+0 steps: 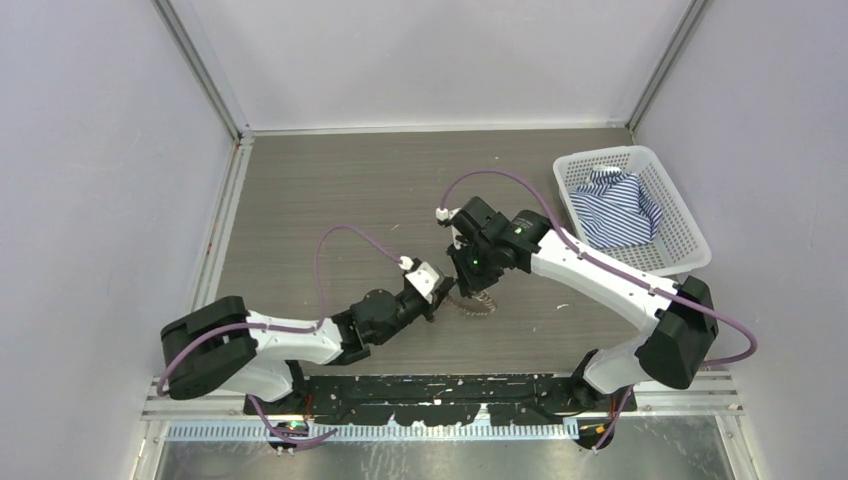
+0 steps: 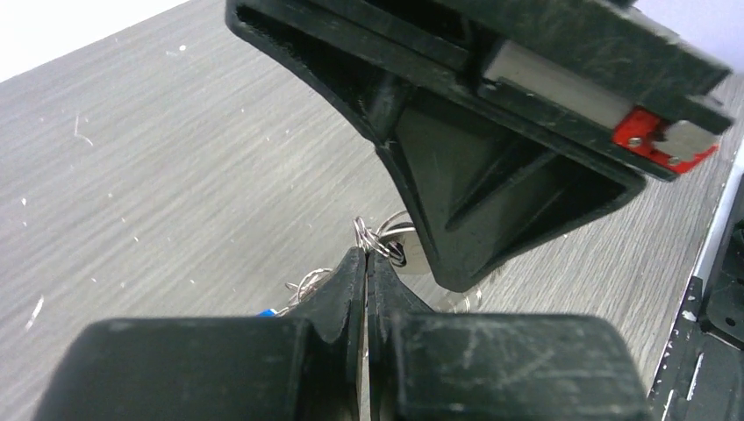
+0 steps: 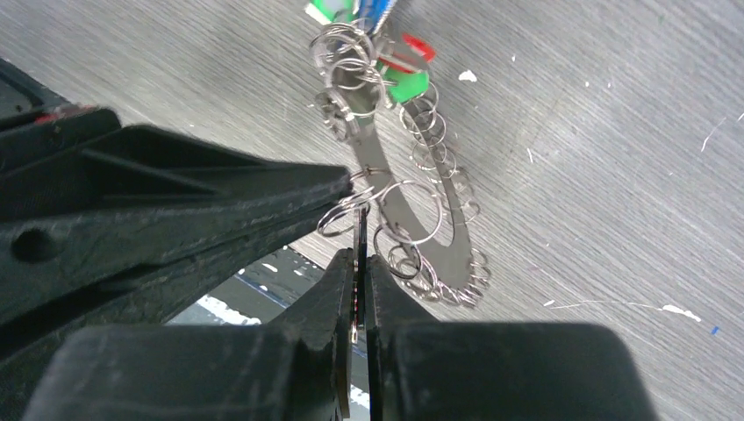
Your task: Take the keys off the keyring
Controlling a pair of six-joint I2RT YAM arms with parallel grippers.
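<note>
My left gripper (image 2: 366, 263) is clenched, its fingers pressed flat together with no gap. The tips sit right at a small wire loop on the keyring (image 3: 368, 145), though I cannot tell whether any wire is actually caught between them. My right gripper (image 3: 360, 267) comes in from the opposite side and nearly meets the left, tip to tip. Its fingers are squeezed onto a flat metal piece (image 3: 360, 237) seen edge-on, with only that thin sliver between them. I cannot tell whether the piece is a key or part of the ring itself. The keyring is near the middle of the grey wood-grain table (image 1: 350, 190), just under and between my two grippers. From my right wrist it reads as a curved silvery band hung along its edge with many small split rings (image 3: 439, 145). It does not lie fully flat but is lifted at my end. The keys (image 3: 405, 86) are bunched at the far end of the band, where green and red plastic heads show, with a bit of blue at the frame's edge. Well apart, at the table's far right, stands a white basket (image 1: 600, 156) holding a blue-and-white striped cloth (image 1: 615, 205).
</note>
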